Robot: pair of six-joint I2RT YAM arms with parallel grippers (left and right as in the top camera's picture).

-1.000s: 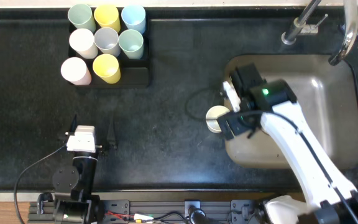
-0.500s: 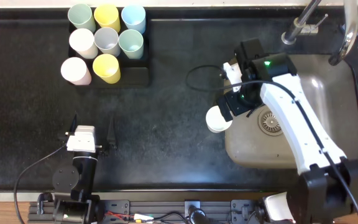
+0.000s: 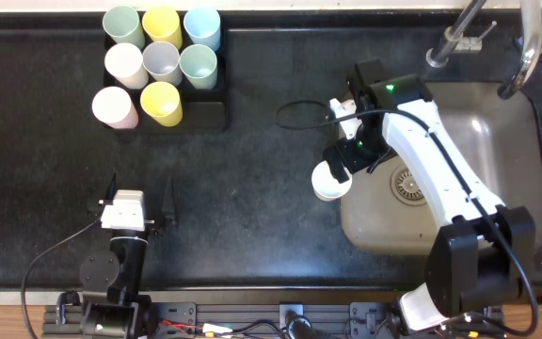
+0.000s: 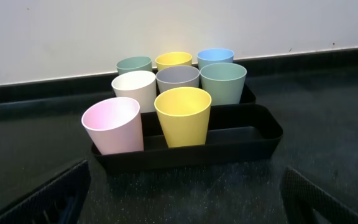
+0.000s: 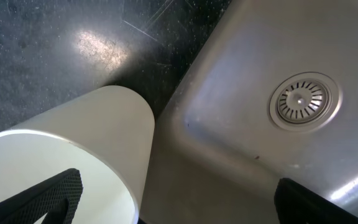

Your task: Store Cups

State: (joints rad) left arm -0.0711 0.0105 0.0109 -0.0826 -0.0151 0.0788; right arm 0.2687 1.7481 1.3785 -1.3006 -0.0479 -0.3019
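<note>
The counter [image 3: 252, 217] is black, flecked with fine pale speckles. At its 11 o'clock the tray [image 3: 205, 115] is plain black. Its rows, from 12 o'clock down: a sage green cup [image 3: 122, 24], a yellow cup [image 3: 161, 24], a light blue cup [image 3: 201, 24]; a white cup [image 3: 125, 64], a grey cup [image 3: 162, 61], a mint green cup [image 3: 198, 64]; a pale pink cup [image 3: 114, 106], a second yellow cup [image 3: 161, 104]. The lone cup [image 3: 328, 181] at 9 o'clock of the dull silver sink [image 3: 506, 151] is cream.

Brushed metal sink [image 5: 229, 155], speckled matt worktop [image 5: 42, 62], smooth plastic cup [image 5: 110, 118].
</note>
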